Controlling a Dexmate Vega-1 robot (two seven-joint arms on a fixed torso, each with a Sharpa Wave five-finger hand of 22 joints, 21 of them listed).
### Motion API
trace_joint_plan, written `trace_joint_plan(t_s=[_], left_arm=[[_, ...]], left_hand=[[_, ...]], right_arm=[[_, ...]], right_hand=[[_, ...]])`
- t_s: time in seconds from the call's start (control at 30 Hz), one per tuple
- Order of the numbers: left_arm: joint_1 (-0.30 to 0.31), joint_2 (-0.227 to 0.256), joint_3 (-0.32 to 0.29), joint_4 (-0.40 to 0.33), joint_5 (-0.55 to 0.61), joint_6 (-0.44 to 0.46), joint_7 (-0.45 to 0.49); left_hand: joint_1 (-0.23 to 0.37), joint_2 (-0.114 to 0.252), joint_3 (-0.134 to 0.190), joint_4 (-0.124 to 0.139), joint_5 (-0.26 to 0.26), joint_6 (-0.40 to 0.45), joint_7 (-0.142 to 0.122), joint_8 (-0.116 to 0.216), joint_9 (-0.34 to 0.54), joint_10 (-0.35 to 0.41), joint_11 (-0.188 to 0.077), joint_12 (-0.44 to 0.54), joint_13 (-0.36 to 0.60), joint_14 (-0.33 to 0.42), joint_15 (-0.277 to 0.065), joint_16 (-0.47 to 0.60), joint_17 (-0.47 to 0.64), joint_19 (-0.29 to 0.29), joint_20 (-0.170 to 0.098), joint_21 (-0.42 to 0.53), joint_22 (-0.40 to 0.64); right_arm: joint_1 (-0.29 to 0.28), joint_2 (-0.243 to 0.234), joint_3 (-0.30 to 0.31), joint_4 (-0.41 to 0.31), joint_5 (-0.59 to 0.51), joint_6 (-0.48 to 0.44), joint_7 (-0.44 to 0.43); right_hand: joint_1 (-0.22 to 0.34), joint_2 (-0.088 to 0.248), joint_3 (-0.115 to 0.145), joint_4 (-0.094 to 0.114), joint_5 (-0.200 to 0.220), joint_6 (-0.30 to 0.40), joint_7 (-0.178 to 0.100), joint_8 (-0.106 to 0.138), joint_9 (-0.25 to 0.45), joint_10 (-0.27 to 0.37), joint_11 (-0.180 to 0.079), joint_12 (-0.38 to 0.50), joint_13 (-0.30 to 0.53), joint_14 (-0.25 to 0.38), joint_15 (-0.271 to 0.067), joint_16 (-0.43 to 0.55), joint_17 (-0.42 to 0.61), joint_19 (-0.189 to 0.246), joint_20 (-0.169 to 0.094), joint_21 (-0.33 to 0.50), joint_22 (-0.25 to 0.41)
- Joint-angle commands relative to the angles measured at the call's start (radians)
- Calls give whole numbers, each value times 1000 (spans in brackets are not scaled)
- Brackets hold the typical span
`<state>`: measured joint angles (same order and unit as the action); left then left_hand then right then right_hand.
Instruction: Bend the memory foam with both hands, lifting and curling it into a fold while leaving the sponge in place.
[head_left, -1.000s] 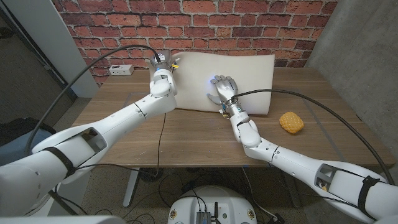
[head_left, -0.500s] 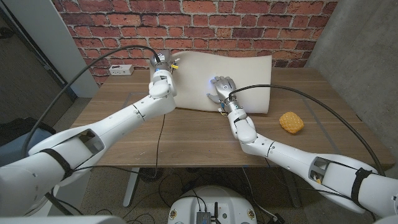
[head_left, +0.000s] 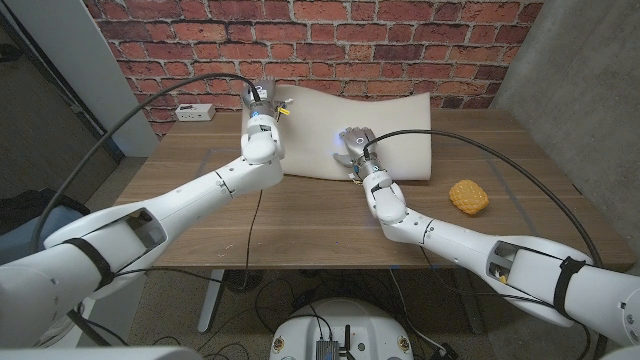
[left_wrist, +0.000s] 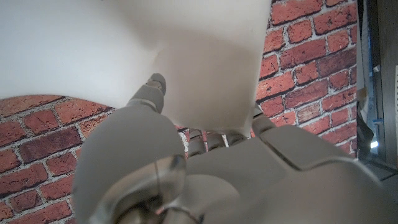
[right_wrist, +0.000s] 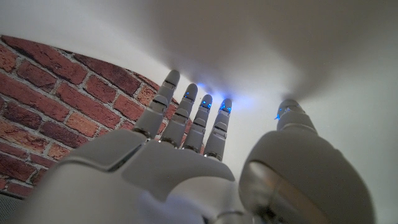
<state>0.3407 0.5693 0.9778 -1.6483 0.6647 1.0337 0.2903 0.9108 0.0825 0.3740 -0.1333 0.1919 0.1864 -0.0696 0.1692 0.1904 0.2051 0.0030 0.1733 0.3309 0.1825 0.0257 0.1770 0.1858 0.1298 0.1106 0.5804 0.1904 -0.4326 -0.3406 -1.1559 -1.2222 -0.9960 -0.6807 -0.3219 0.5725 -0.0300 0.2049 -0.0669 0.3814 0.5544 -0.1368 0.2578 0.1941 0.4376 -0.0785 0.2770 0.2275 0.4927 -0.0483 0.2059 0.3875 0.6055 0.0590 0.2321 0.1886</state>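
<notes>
While the foam (head_left: 375, 120) lies at the table's (head_left: 300, 215) far side against the brick wall (head_left: 400, 40), its left corner is being released by the left hand (head_left: 262, 100). The right hand (head_left: 352, 142) is pressed on its middle, fingers (right_wrist: 186, 118) spread. The sponge (head_left: 468, 196) sits apart, right of the foam.

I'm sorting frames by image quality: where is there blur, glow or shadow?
Head view: sharp, evenly lit. Right wrist view: right hand close and soft, blue glow at its fingertips, shadow on the memory foam. Left wrist view: left hand blurred.
</notes>
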Motion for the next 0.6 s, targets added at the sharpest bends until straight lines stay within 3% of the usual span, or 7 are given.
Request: trace_joint_plan(t_s=[0.03,0.2,0.27,0.37,0.6], left_arm=[[26,-15,39,51,164,-9,151],[23,-42,89,136,318,26,247],[25,-16,101,104,343,4,202],[28,23,99,42,348,-27,81],[41,104,70,-60,345,-132,-167]], left_hand=[[-26,-6,-17,5,-10,-12,-8,8,0,-26,-2,3,-7,-25,-2,-3,-1,-8,-3,-6,1],[-56,-16,-35,15,-15,-15,-19,13,-1,-54,-4,5,-18,-41,-13,1,-1,-8,-16,-9,0],[-77,-31,-48,15,-17,2,-46,21,-2,-41,-37,20,-30,-29,-41,10,-3,0,-30,-10,-2],[-99,-30,-54,19,-17,22,-52,27,-3,7,-64,41,-44,15,-72,26,-3,12,-43,-10,-2],[-168,-41,-82,44,-19,28,-36,25,-3,40,-54,49,-61,49,-75,32,-1,8,-35,-16,-2]], right_arm=[[56,41,-47,87,45,-28,76],[77,58,-58,128,80,-26,87],[87,67,-64,147,93,-21,89],[99,76,-74,164,109,-16,90],[125,98,-92,209,148,-1,89]], right_hand=[[-1,10,1,9,8,5,11,-7,4,4,9,-2,3,-3,-103,7,1,-5,6,-3,4],[-5,12,1,11,8,10,16,-6,4,6,11,-2,3,-4,-99,7,1,-6,9,-3,4],[-8,14,0,14,8,11,17,-6,4,5,15,-3,3,-6,-98,7,2,-9,10,-4,4],[-13,17,-2,17,8,12,19,-8,4,7,22,-4,3,-5,-96,8,2,-12,11,-5,4],[-22,21,-4,23,8,11,24,-11,4,6,25,-7,2,-12,-90,8,3,-15,12,-6,5]])
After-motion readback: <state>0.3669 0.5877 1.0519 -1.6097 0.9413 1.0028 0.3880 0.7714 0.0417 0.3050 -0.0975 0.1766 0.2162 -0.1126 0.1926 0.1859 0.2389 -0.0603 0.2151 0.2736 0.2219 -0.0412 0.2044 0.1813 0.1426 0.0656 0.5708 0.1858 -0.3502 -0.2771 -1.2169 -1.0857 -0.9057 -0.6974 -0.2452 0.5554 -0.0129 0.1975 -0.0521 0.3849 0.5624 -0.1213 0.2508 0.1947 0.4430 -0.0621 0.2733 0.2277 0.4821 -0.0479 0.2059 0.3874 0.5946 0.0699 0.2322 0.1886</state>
